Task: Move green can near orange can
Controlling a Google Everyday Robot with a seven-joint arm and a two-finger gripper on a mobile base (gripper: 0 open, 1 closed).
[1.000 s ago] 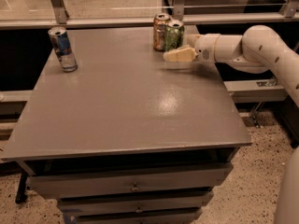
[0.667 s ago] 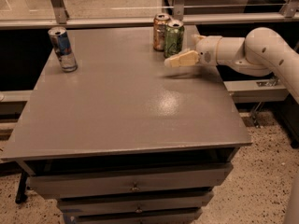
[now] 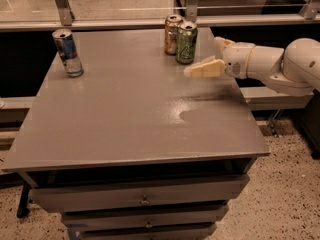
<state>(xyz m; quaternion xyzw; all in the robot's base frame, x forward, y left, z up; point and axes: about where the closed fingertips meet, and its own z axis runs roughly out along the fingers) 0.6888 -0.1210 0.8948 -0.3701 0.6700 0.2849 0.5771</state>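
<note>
The grey surface is the largest thing here, a cabinet top with three drawers stacked under its front edge. Most of it lies bare: the whole span ahead of and to the left of the fingers is open, out to the near edge and the left edge.

The white arm reaches in over the right edge. Its gripper hangs just above the surface near the far right corner. The fingers are spread apart and grip nothing; the nearer one points left along the surface.

Three cans stand on the surface, one of each kind, all upright with long axes vertical and silver tops up. The green can stands just beyond the fingertips, a little to their left, apart from them, with its pale logo facing the camera. The orange can sits right against the green can's far left side, close enough that I cannot tell whether they touch; both are near the far edge. The blue-and-silver can stands well away from the fingers, across the surface by the left edge.
</note>
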